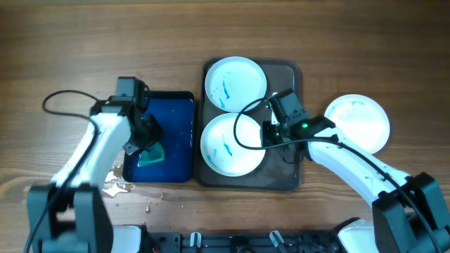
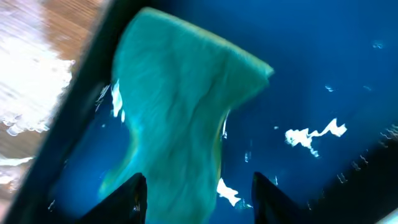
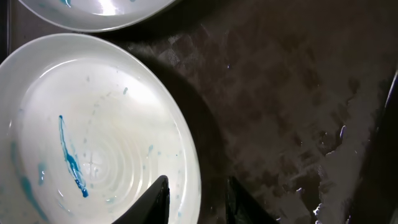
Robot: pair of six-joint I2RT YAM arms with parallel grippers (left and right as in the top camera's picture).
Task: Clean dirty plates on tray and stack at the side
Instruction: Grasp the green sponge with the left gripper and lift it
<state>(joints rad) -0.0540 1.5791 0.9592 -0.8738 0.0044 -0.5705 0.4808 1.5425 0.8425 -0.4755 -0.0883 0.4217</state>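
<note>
On the dark tray [image 1: 288, 176] lie two white plates with blue streaks, one at the back [image 1: 235, 83] and one at the front [image 1: 226, 147]. A third plate [image 1: 358, 121] rests on the table to the right. My right gripper [image 1: 268, 135] [image 3: 196, 180] is open, astride the front plate's [image 3: 93, 143] right rim, one finger over the plate and one over the tray [image 3: 280, 93]. My left gripper [image 1: 146, 139] [image 2: 198, 177] hangs low over a teal cloth [image 2: 180, 112] in the blue tray [image 1: 176, 105]. Its jaws are apart on either side of the cloth, with a gap at the right finger.
The glossy blue tray [image 2: 323, 56] holds a film of water. Water drops [image 1: 119, 186] lie on the wooden table at the blue tray's front left corner. A black cable [image 1: 246, 116] loops over the front plate from the right arm.
</note>
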